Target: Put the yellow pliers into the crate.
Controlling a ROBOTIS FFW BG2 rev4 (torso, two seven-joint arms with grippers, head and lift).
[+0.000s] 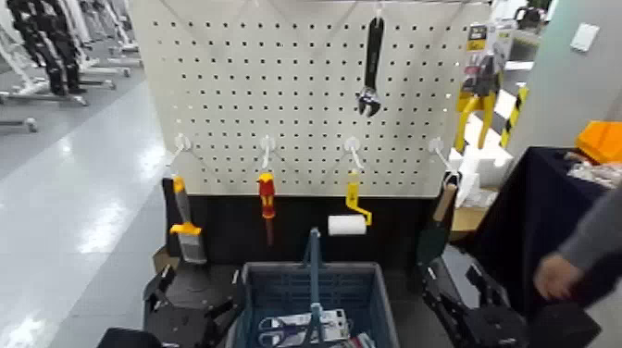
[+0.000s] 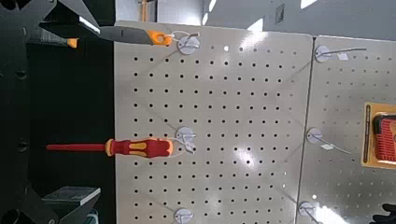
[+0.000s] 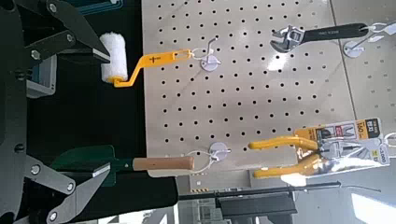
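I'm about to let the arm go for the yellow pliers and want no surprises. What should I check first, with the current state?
1. Yellow pliers hang on the pegboard, upper right: ok.
2. Right gripper jaws open, empty: ok.
3. Left gripper low beside the crate; jaws: open.
4. Crate has room despite scissors: ok.
5. Person's hand near the right arm: not ok.

Pegboard (image 1: 305,93) at 12 o'clock. Pliers (image 1: 479,88) hang at its 2 o'clock corner, wrench (image 1: 371,65) left of them. Hook row below: brush (image 1: 185,222), screwdriver (image 1: 267,199), roller (image 1: 349,217), trowel (image 1: 435,227). Crate (image 1: 278,287) in front, under the roller.
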